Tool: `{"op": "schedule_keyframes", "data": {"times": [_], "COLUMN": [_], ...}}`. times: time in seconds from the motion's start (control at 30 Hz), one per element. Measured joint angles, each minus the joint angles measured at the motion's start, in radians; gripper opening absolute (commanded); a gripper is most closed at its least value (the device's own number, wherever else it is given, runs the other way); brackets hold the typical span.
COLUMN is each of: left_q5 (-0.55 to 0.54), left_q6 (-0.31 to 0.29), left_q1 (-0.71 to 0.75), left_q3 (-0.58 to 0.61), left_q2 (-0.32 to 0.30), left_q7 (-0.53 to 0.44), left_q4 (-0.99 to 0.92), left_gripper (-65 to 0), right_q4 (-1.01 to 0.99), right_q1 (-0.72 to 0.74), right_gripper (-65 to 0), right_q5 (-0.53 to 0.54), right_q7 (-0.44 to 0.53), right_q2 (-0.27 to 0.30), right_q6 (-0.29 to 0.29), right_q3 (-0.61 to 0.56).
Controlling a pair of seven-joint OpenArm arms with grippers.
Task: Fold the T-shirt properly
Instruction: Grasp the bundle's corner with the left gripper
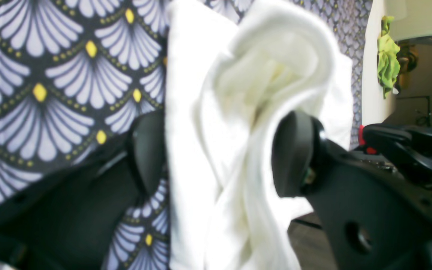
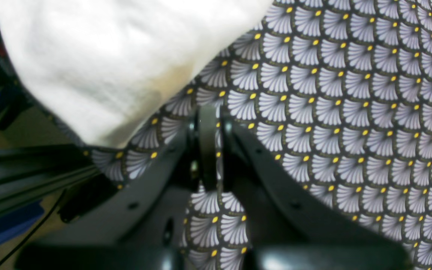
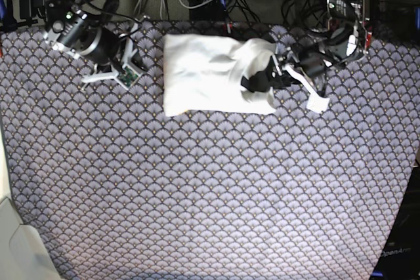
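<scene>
White cotton of the T-shirt (image 3: 210, 73) bunched between the left fingers (image 1: 293, 153), spread apart around it, probably mid-fold. Right fingers (image 2: 208, 146) sat pressed together, empty, above the bench (image 3: 210, 195).

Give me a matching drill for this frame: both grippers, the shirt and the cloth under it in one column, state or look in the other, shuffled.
Column 1:
1. left gripper
2. right gripper
3. T-shirt
4. tablecloth

Column 2:
A. dark, with pale fan shapes and yellow dots
B. jaws pressed together, nothing between them
C. plain white, bunched into a folded bundle
D. jaws apart, with white fabric between them

Pairs: 1-D, 2-B, 3-C, 4-A
</scene>
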Motion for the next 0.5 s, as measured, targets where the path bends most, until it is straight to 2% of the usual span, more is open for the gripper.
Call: {"op": "schedule_keyframes", "data": {"times": [0.07,0.27,0.4,0.5], "left_q5": [0.001,0.027,0.034,0.033], "left_q6": [0.000,0.013,0.025,0.024], "left_q1": [-0.005,-0.015,-0.038,-0.034], "left_q3": [0.002,0.043,0.087,0.088], "left_q2": [0.000,-0.004,-0.009,-0.006], "left_q7": [-0.002,-0.006,-0.005,-0.011], "left_q4": [-0.004,-0.014,-0.014,-0.014], "left_gripper": [-27.0,-65.0,-61.8,-63.9], "right_q4": [0.000,0.000,0.000,0.000], "right_q1": [0.000,0.000,-0.002,-0.006], "right_gripper": [-65.0,-65.0,-65.0,-65.0], "right_q5": [0.000,0.000,0.001,0.000], "right_q7": [-0.001,0.000,0.000,0.000], "right_q2": [0.000,0.000,0.000,0.000], "right_q6": [0.000,0.000,0.000,0.000], "right_q3": [0.000,0.000,0.000,0.000]}}
